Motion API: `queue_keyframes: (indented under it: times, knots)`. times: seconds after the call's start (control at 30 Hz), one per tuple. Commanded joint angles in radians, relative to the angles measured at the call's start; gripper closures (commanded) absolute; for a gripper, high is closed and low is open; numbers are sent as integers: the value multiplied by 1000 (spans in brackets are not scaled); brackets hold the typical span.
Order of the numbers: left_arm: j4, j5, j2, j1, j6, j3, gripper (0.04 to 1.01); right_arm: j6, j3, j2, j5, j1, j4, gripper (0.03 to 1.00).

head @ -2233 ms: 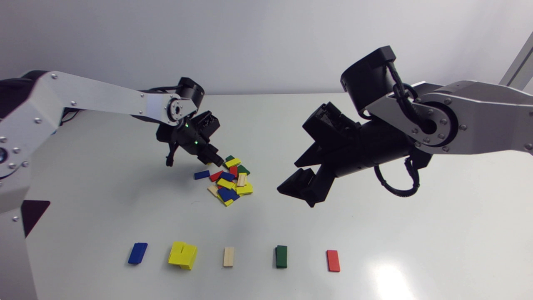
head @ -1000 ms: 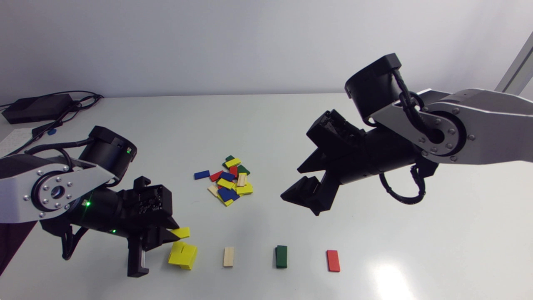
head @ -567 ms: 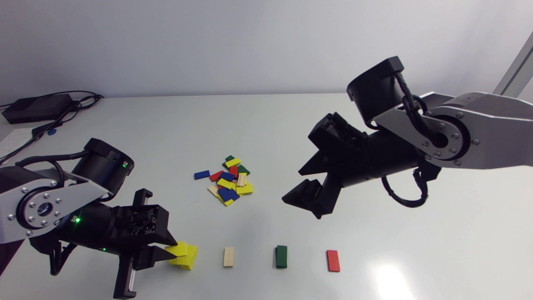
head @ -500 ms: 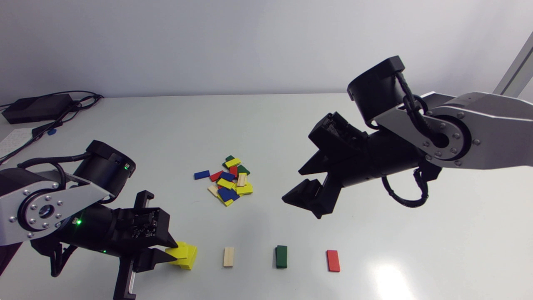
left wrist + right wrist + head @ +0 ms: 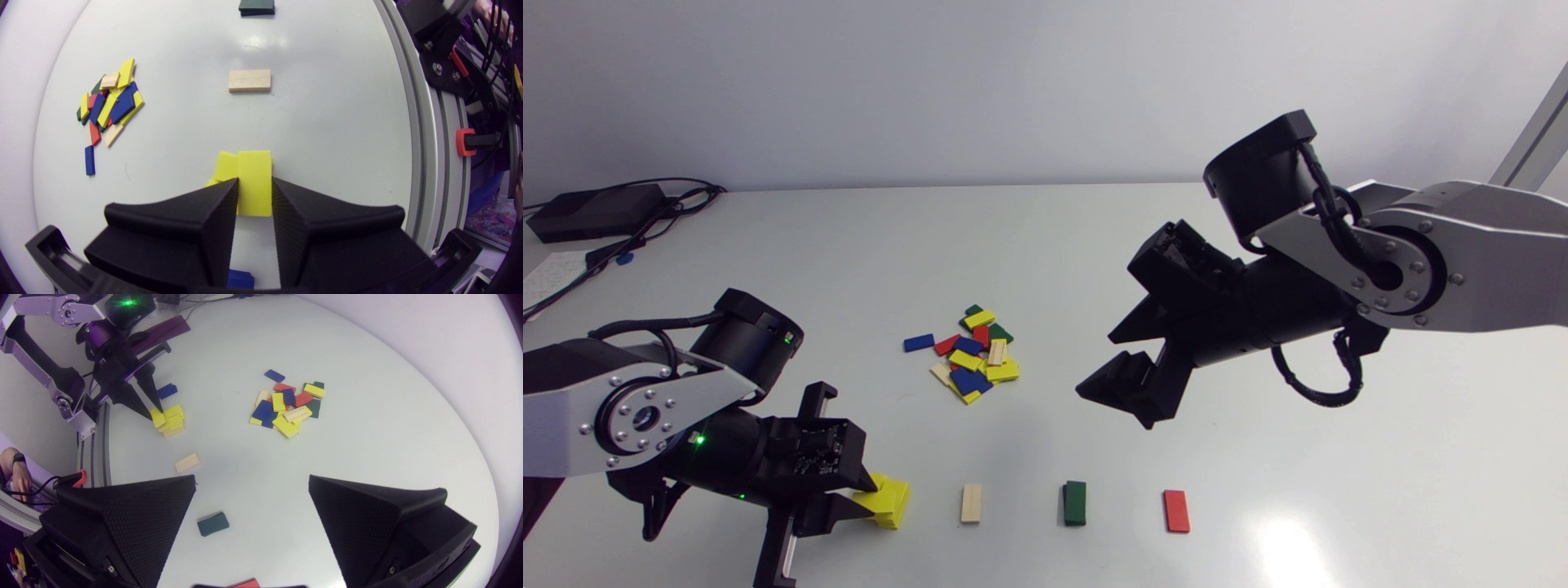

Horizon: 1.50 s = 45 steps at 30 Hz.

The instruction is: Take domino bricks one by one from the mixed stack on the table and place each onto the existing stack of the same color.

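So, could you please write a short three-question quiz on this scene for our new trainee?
1. Choose: the left gripper holds A) nothing, B) a yellow brick, C) a blue brick.
2. True or false: the right gripper is shut on a brick.
3. Which sorted brick lies between the yellow stack and the green stack?
Key: 1 B. 2 False: it is open and empty. 3 The pale wooden brick.

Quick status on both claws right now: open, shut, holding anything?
Left claw: closed on a yellow brick, at the yellow stack.
Right claw: open, empty.
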Motion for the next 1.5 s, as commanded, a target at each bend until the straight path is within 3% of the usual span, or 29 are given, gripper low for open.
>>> queue_keyframes:
  times: [0.0,0.77,0.87,0.97,1.23,1.47]
  knots:
    - [8,11,20,4,34,-27,1000,-16,-22,-12,-12,0,6,66]
    - [64,11,37,4,51,-61,993,-17,-20,-3,-12,-1,7,66]
    - [65,11,39,4,53,-61,913,-17,-23,-4,-12,-1,7,66]
    - [68,11,39,4,54,-62,893,-19,-25,-3,-12,-1,7,66]
    - [68,8,39,8,61,-64,416,-19,-25,-4,-13,-1,9,66]
    - [68,6,31,19,67,-64,359,-19,-26,-4,-13,-1,9,66]
